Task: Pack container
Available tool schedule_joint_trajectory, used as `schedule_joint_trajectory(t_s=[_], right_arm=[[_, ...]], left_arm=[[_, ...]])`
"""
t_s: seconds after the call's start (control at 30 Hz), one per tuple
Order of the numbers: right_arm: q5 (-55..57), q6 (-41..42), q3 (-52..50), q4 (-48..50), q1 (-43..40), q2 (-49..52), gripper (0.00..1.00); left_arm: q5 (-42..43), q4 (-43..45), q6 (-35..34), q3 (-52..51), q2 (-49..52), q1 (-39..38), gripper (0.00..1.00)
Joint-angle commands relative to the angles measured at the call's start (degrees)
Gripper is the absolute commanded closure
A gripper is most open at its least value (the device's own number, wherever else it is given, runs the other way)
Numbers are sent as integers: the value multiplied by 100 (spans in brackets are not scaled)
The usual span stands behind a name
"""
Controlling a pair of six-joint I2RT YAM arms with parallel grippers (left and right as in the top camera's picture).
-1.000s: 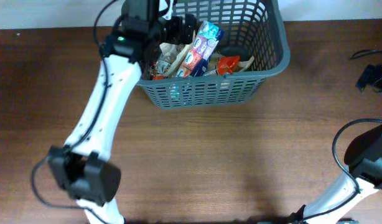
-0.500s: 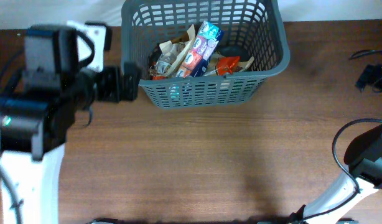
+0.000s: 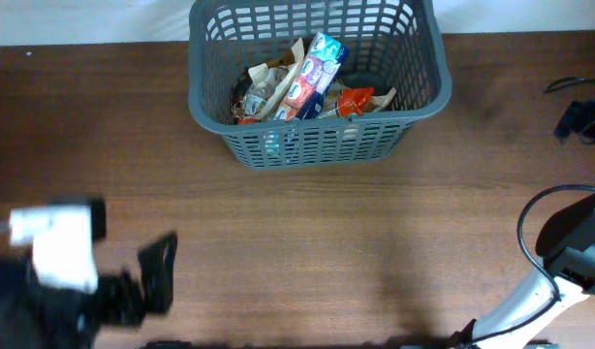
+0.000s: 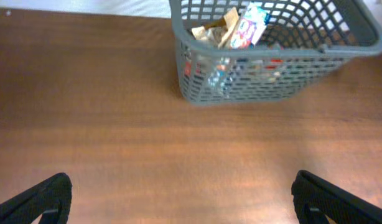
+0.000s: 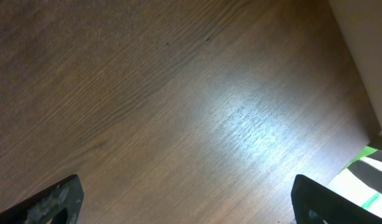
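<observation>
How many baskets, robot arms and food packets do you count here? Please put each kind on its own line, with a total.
Basket: 1
Robot arms: 2 (left arm, right arm)
Food packets: at least 3 (blue-and-white packet, red-orange packet, tan packet); the pile hides any others
Total: at least 6

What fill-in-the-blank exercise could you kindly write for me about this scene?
The food packets lie ____ the basket.
The basket stands ____ on the table.
The left gripper is wide ____.
The right gripper holds ____.
Missing words: inside; upright; open; nothing.
</observation>
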Motion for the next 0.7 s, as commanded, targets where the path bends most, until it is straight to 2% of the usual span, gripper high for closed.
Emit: schedule_joint_trajectory(t_s=[0.0, 0.17, 0.3, 0.4, 0.5, 0.67], right_arm=[[7, 87, -31, 4, -17, -33, 1], [9, 90, -31, 4, -17, -33, 1], [7, 90, -31, 4, -17, -33, 1], [9, 90, -31, 4, -17, -33, 1], [7, 90, -31, 4, -17, -33, 1], [9, 90, -31, 4, -17, -33, 1]], left_arm=[[87, -26, -730, -581, -903, 37, 1], [164, -138, -1480, -1169, -2229, 37, 1], [92, -138, -1816, -1523, -2964, 37, 1], [85, -284, -2363, -1749, -3259, 39, 1], [85, -557, -2374, -1803, -3259, 37, 1], [111, -509, -2378, -1816, -3259, 37, 1]])
